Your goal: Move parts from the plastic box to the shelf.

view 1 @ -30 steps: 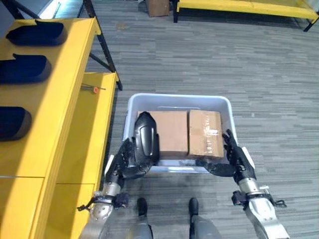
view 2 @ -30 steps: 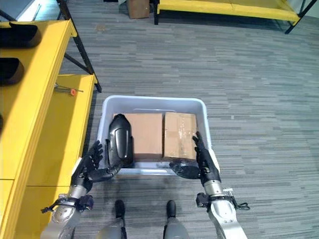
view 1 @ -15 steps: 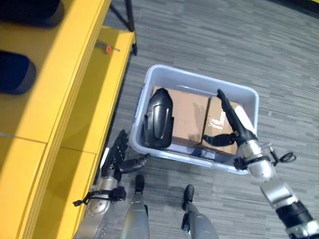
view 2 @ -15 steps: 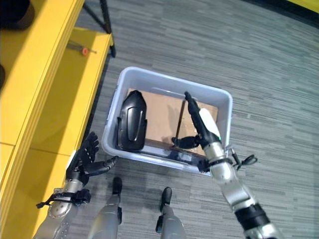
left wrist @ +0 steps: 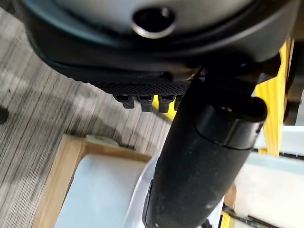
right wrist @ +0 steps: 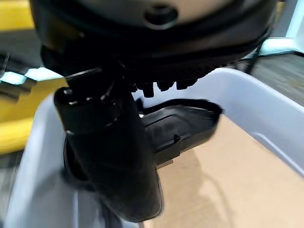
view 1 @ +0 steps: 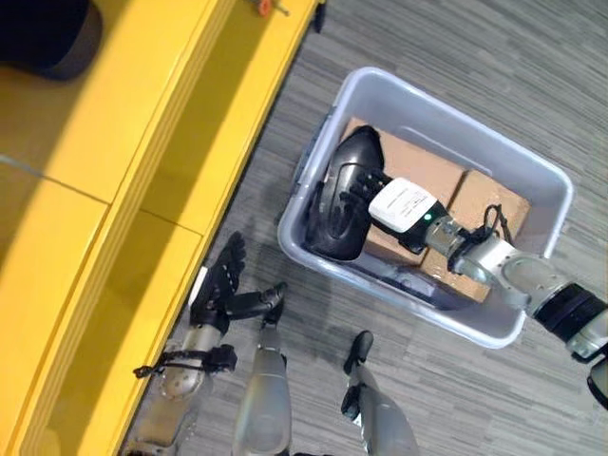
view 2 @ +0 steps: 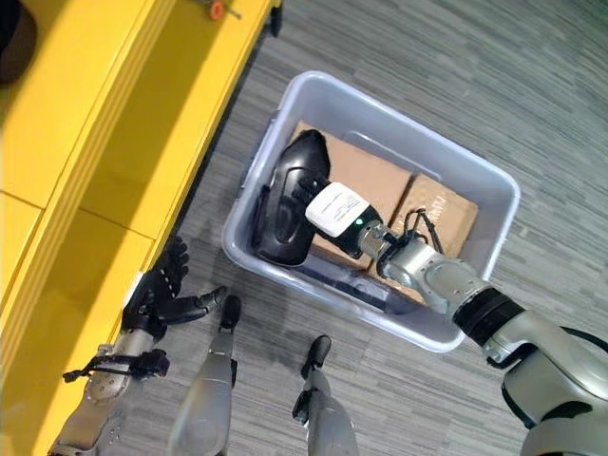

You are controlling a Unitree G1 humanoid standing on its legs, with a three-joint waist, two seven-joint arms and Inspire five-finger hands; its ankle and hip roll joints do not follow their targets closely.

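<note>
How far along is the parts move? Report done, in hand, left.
Done: three dark parts already lie on the yellow shelf.
In hand: the right hand reaches onto the black part in the plastic box; grip unclear. The left hand hangs open outside.
Left: lifting that part over to the shelf.

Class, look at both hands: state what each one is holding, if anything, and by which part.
The right hand lies on the black part in the plastic box; a closed grip cannot be told. The left hand holds nothing.

Workshop: yellow shelf [view 1: 123, 142], plastic box [view 1: 541, 180] of parts.
</note>
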